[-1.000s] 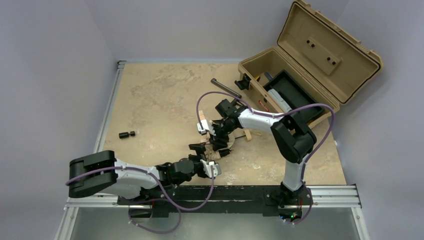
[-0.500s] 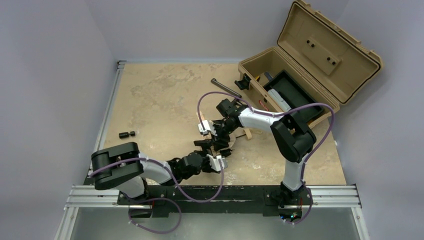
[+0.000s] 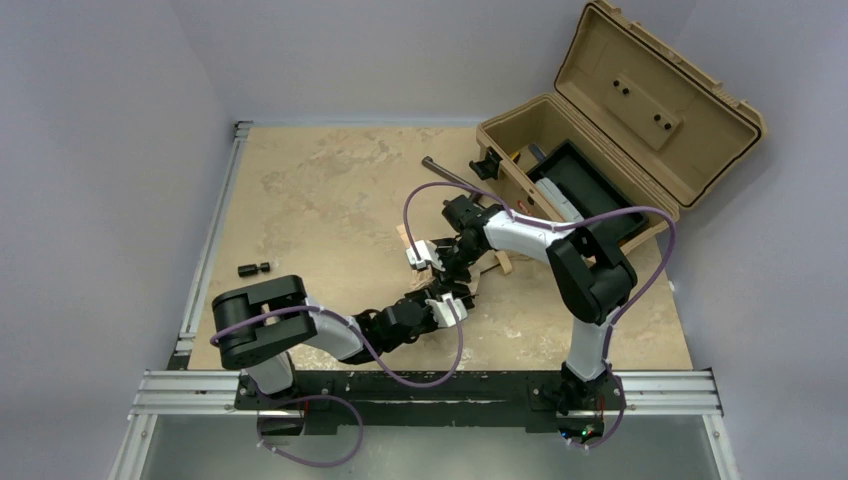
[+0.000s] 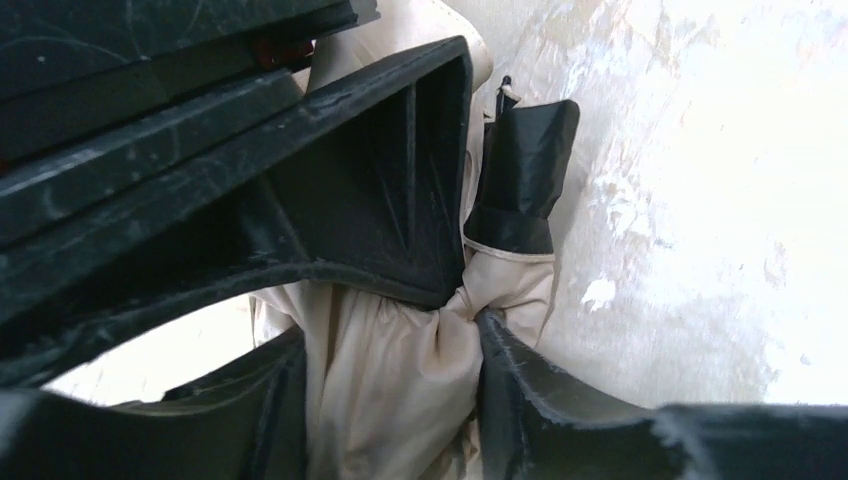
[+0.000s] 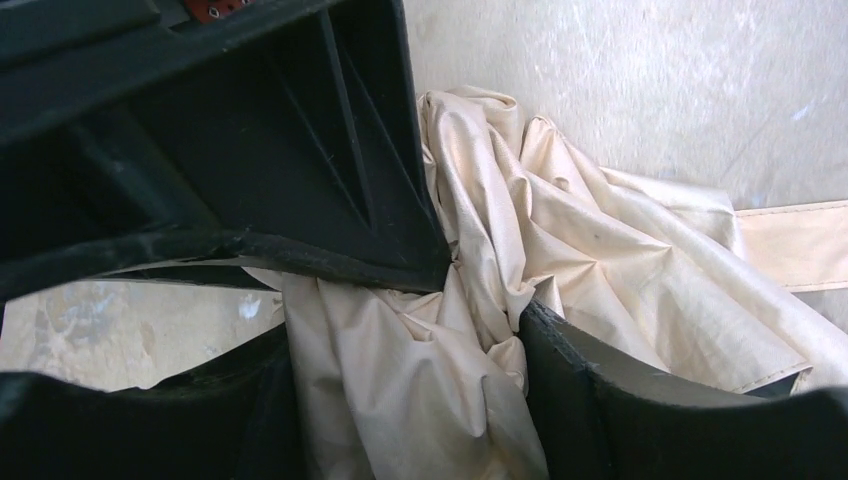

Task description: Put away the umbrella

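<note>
Left arm (image 3: 335, 335) farther forward than before, umbrella (image 4: 390, 390) between both arms' jaws.

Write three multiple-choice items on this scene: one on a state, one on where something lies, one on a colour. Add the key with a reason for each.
1. The lid of the hard tan plastic case is:
A. shut
B. raised open
C. removed

2. The dark metal bar lies:
A. inside the case
B. on the sandy tabletop, just left of the case in the top view
C. across the arms' bases

3. The crumpled fabric of the compact folding umbrella is:
A. red
B. black
C. beige

Key: B, the lid stands up behind the open box. B, the bar rests on the bare top by the case's left end. C, both wrist views show pale beige cloth.
</note>
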Controlling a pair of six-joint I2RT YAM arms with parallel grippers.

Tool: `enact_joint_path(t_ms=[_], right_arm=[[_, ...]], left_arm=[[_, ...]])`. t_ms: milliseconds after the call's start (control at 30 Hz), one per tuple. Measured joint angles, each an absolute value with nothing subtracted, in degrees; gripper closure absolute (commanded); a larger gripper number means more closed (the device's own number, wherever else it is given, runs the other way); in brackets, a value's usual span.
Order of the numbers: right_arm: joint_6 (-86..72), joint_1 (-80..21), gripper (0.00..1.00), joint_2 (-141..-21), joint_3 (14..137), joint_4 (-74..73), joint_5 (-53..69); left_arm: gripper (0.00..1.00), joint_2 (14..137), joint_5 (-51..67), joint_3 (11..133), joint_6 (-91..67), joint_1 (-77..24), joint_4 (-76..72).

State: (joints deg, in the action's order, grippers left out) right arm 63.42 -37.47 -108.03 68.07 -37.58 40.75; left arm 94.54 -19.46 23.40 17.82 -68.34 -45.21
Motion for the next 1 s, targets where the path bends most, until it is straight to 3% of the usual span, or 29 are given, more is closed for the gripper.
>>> enact_joint_path(t_ms=[133, 233, 400, 1000], right_arm=[[65.08, -35.81, 0.31, -107.15, 68.05, -40.6, 41.04], [65.69, -35.03, 0.27, -106.06, 68.01, -42.65, 40.75], [66.11, -34.02, 0.24, -103.11, 68.01, -46.41, 41.3], [73.78, -23.22, 0.24, -95.18, 69.82, -56.9, 45.87]], left_arm=[[0.68, 96.99, -17.67, 24.82, 13.39, -67.72, -46.78], [0.84, 98.48, -15.57, 25.76, 9.98, -67.16, -47.83], [1.0, 99.24, -12.05, 26.39, 5.19, -65.87, -48.82], [1.0, 103.7, 1.21, 29.52, -8.01, -61.04, -50.33]])
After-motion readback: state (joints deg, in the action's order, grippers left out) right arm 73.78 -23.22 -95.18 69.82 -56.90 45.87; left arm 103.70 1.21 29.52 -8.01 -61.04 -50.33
